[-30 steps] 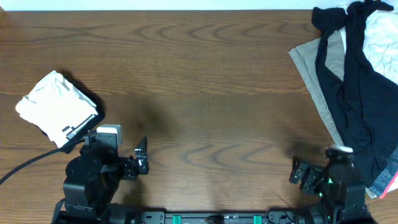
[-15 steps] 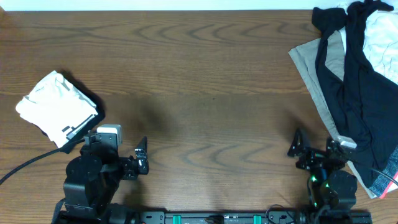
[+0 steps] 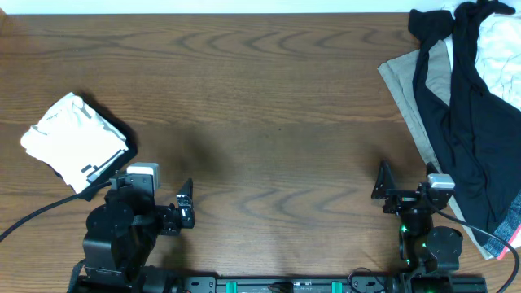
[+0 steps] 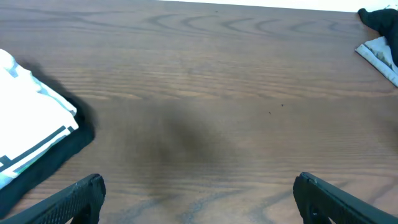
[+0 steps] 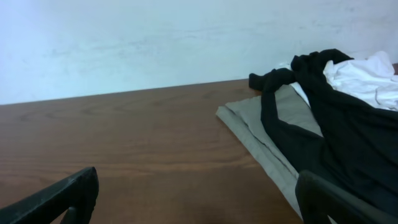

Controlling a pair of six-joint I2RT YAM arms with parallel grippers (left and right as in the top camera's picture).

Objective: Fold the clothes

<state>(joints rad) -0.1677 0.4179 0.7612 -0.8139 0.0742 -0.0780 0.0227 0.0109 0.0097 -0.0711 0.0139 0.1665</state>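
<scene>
The brown wooden bench [image 3: 269,98] fills the overhead view, and most of its middle is bare wood. At its far right corner the unfolded clothes lie in a loose heap. A long black garment [image 3: 464,122] is draped over a flat beige piece [image 3: 411,98], with a crumpled white piece [image 3: 501,41] touching its far side. Only the overhead view shows how far this heap runs down the right edge, where a pink-edged scrap [image 3: 509,236] sticks out near the front.

The right wrist view sees the same heap low and from the side, with the pale wall [image 5: 155,43] behind the bench. The left wrist view catches just a corner of the heap, at the upper right.

Near the left edge sits a folded white garment [image 3: 73,138], well apart from the heap. The left wrist view shows dark stripes along its hem and the black fabric under it. The right wrist view does not reach it.

Both arms sit at the front edge. The left pincer [image 4: 199,210] stands wide and holds nothing, with bare wood between its dark fingers [image 4: 81,198]. The right pincer [image 3: 404,194] is also spread wide and empty, close beside the near end of the black garment but not touching it. A black cable [image 3: 32,220] trails from the left arm towards the left edge, seen only from overhead.
</scene>
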